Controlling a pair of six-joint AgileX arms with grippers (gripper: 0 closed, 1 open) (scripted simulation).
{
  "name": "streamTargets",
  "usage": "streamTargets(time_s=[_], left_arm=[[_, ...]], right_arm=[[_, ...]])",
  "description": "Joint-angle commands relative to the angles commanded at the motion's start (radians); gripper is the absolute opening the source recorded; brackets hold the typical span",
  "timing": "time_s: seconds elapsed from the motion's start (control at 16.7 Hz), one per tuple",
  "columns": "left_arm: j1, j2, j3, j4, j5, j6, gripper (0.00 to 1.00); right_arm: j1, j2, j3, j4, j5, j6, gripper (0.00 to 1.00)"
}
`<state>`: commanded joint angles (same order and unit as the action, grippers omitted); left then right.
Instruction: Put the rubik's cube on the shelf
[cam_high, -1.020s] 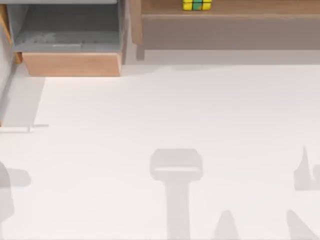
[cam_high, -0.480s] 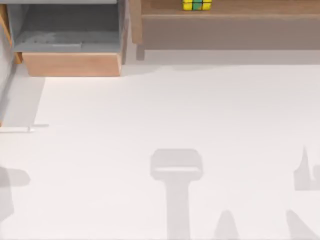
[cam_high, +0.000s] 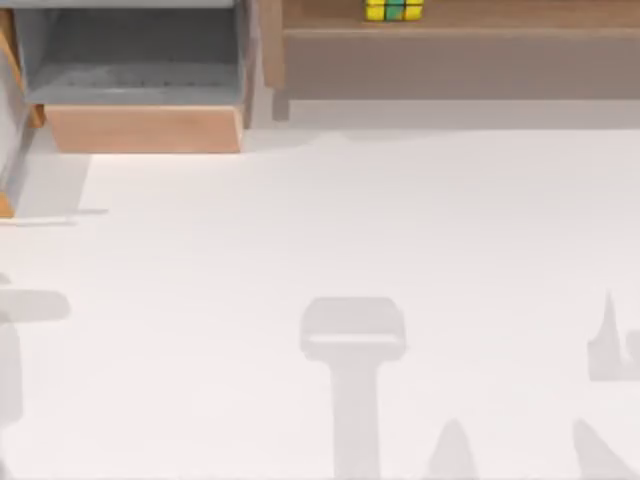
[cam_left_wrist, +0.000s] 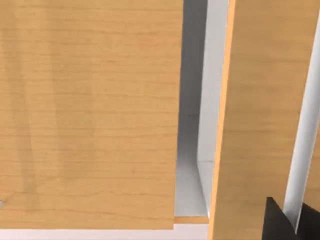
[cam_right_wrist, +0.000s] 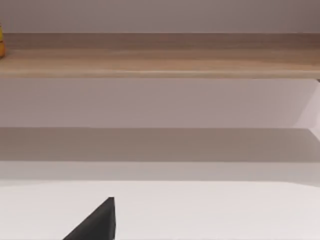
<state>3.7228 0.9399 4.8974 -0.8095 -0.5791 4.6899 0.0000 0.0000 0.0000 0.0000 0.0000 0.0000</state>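
The top view looks straight down on the white table (cam_high: 330, 230), with the shelf (cam_high: 460, 62) and a grey compartment (cam_high: 140, 75) along its far edge. The left wrist camera sits very close to light wooden panels (cam_left_wrist: 90, 115), facing them almost flat on (a narrow grey gap runs between two). The right wrist camera rides low over the table (cam_right_wrist: 200, 210), facing the shelf (cam_right_wrist: 160, 55) from farther back. Shelf and tabletop appear in both the top and right wrist views.

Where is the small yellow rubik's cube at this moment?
In the top view, the small, mostly yellow rubik's cube rests on the long light-brown wooden shelf at the table's far edge, right of the grey box-like compartment.
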Motion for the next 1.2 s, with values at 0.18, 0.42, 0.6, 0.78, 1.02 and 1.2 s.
streamTargets(time_s=[0.18,0.42,0.6,0.78,1.02,1.2], left_arm=[[-0.027,-0.026,-0.050,0.033,0.029,0.002,0.00],[-0.024,-0.026,-0.046,0.035,0.027,0.001,0.00],[-0.050,-0.057,-0.117,0.072,0.049,-0.003,0.00],[-0.085,-0.108,-0.241,0.134,0.087,-0.001,0.00],[-0.109,-0.146,-0.312,0.180,0.114,0.000,0.00],[-0.106,-0.144,-0.306,0.178,0.111,0.000,0.00]], right_arm=[[0.000,0.000,0.000,0.000,0.000,0.000,1.00],[0.000,0.000,0.000,0.000,0.000,0.000,1.00],[0.000,0.000,0.000,0.000,0.000,0.000,1.00],[0.000,0.000,0.000,0.000,0.000,0.000,1.00],[0.000,0.000,0.000,0.000,0.000,0.000,1.00],[0.000,0.000,0.000,0.000,0.000,0.000,1.00]])
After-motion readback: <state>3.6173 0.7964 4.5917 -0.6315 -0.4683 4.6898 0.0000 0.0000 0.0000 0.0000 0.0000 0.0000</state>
